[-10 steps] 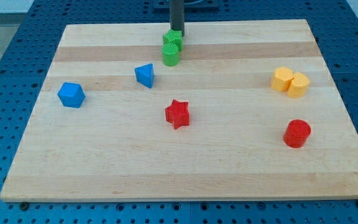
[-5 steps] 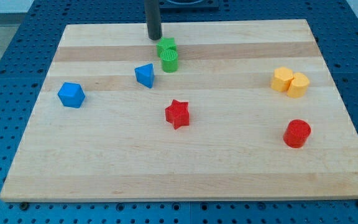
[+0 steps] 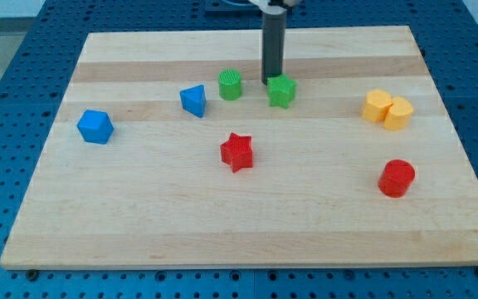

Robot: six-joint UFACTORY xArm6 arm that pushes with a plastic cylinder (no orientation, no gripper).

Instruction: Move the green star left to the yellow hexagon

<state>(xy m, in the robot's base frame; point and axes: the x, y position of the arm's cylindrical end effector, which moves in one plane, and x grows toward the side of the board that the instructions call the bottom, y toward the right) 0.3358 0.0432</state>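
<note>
You are partway there: my tip point(image 3: 272, 80) touches the upper-left edge of the green star block point(image 3: 282, 91), which sits on the wooden counter point(image 3: 222, 216) well apart from the yellow hexagon block point(image 3: 378, 106); no hand exists.

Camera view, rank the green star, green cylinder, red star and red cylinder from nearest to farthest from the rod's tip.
Measured from my tip:
1. Green star, touching the tip, just to its lower right in the view.
2. Green cylinder, to the tip's left in the view.
3. Red star, below and slightly left.
4. Red cylinder, far toward the view's lower right.
</note>
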